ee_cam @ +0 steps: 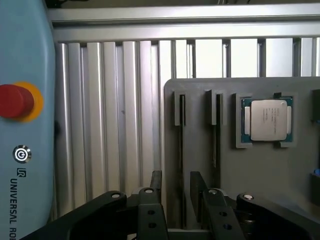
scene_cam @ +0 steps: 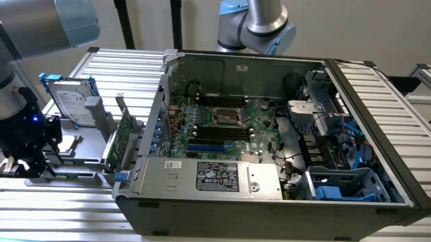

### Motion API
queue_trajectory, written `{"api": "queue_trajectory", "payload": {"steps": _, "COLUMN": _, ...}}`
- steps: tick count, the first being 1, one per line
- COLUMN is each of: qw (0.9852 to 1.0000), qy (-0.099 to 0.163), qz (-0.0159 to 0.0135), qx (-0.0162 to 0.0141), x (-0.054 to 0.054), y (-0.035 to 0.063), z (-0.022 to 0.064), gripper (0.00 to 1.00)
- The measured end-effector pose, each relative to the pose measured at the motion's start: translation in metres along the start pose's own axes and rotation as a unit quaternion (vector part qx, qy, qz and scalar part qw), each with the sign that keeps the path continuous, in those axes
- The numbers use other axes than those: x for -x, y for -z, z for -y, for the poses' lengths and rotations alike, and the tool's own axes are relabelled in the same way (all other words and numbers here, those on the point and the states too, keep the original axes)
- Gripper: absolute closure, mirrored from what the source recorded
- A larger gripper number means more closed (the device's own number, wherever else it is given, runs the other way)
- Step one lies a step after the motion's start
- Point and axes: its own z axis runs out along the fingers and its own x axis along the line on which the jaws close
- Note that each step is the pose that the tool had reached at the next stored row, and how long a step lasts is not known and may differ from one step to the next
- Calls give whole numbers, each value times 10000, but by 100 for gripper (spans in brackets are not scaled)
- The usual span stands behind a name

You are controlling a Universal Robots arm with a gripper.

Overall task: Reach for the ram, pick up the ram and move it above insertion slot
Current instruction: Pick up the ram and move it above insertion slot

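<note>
My gripper [scene_cam: 30, 164] hangs at the exterior view's far left, over the end of a grey holder tray [scene_cam: 74, 169]. In the wrist view the gripper [ee_cam: 176, 182] is open, its black fingers [ee_cam: 156, 182] standing on either side of a narrow groove in the tray [ee_cam: 280, 180]. A thin dark strip in that groove, seen edge-on, looks like the ram [ee_cam: 181, 150]; its green face is hidden. The fingers are clear of it. The black insertion slots [scene_cam: 219, 132] lie in parallel rows on the motherboard inside the open computer case, far from the gripper.
A processor chip [ee_cam: 267, 120] sits in a tray pocket beside a second groove [ee_cam: 217, 135]. A hard drive with blue rails [scene_cam: 70, 103] and an upright wider green card [scene_cam: 124, 133] stand on the tray. The case wall [scene_cam: 158, 116], power supply [scene_cam: 215, 174] and blue slot [scene_cam: 205, 147] are nearby.
</note>
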Motion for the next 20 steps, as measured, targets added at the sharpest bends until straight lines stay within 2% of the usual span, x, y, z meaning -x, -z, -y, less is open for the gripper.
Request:
{"api": "queue_trajectory", "payload": {"steps": 5, "qw": 10000, "qy": 56, "qz": -2, "qx": -1, "x": 0, "y": -83, "z": 4, "gripper": 64}}
{"api": "queue_trajectory", "payload": {"steps": 15, "qw": 9999, "qy": 122, "qz": -5, "qx": -1, "x": 35, "y": -118, "z": 14, "gripper": 64}}
{"api": "queue_trajectory", "payload": {"steps": 20, "qw": 9999, "qy": 150, "qz": -6, "qx": 0, "x": 64, "y": -192, "z": 16, "gripper": 64}}
